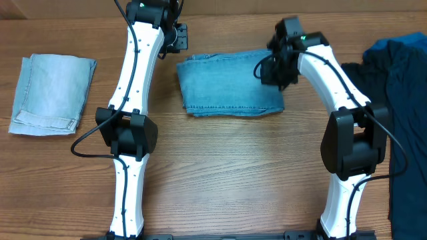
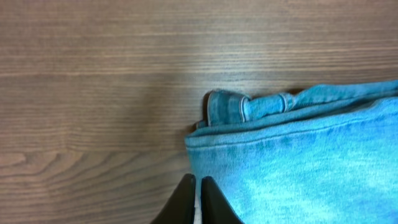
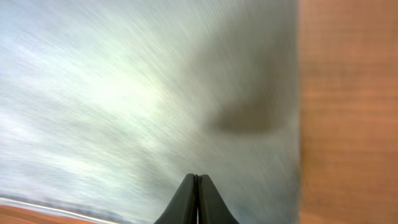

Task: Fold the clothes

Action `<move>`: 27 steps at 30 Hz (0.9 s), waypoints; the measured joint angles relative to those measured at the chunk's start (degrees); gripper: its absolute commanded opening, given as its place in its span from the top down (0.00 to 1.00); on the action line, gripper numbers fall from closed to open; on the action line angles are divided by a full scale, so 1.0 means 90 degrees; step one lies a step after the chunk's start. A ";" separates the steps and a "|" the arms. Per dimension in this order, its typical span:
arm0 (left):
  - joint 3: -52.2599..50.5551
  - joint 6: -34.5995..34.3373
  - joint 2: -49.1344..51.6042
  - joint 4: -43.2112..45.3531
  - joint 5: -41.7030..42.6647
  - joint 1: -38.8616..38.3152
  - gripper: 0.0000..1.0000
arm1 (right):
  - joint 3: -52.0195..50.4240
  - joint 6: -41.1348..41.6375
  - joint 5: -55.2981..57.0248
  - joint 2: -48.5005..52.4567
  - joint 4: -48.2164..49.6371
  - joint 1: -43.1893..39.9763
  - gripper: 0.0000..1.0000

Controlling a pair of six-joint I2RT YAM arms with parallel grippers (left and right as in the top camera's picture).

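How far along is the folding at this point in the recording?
Done: the pale denim lies folded at the left. In hand: the blue jeans form a compact rectangle at centre, with the left gripper shut by one corner and the right gripper shut over the cloth, neither visibly gripping it. Remaining: the dark garments lie unfolded at the right edge.

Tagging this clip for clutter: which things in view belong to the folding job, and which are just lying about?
Job:
blue jeans, folded, centre
pale denim, folded, left
dark garments, heaped, right

Lying about:
only the wooden table underneath
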 measured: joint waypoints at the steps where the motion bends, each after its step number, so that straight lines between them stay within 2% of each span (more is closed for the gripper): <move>1: -0.0024 -0.0019 0.0000 -0.0017 0.0000 0.0000 0.87 | 0.0087 -0.0002 -0.0124 0.0000 0.0189 0.0005 0.96; 3: -0.0170 -0.0143 0.0000 -0.0041 -0.0002 0.0002 0.79 | 0.0170 0.0000 -0.0425 0.0000 0.0799 0.0046 0.96; 4: -0.0291 -0.0221 0.0000 -0.0027 -0.0002 0.0002 0.80 | 0.0160 0.0005 -0.0515 0.0000 0.0979 0.0083 0.96; 5: -0.0476 -0.0335 0.0000 0.0024 0.0007 0.0002 0.85 | 0.0134 0.0002 -0.0610 0.0002 0.1270 0.0146 0.96; 6: -0.0617 -0.0393 0.0000 0.0046 0.0034 0.0002 0.95 | 0.0117 -0.0002 -0.0648 0.0005 0.1537 0.0211 0.96; 11: -0.1477 -0.0571 0.0000 0.0092 0.0617 -0.0058 0.96 | 0.0104 0.0002 -0.0590 0.0022 0.2412 0.0714 0.96; 16: -0.1579 -0.0614 0.0002 0.0112 0.0896 -0.0379 0.96 | 0.0104 0.0002 -0.0551 0.0389 0.2756 0.1112 0.96; 22: -0.1581 -0.0619 0.0002 0.0177 0.0738 -0.0554 0.96 | 0.0104 0.0104 -0.0510 0.1416 0.3390 0.1219 0.96; 27: -0.1928 -0.0622 0.0002 0.0481 0.0554 -0.0532 0.95 | 0.0104 0.0498 -0.0860 0.1659 0.3808 0.1110 0.96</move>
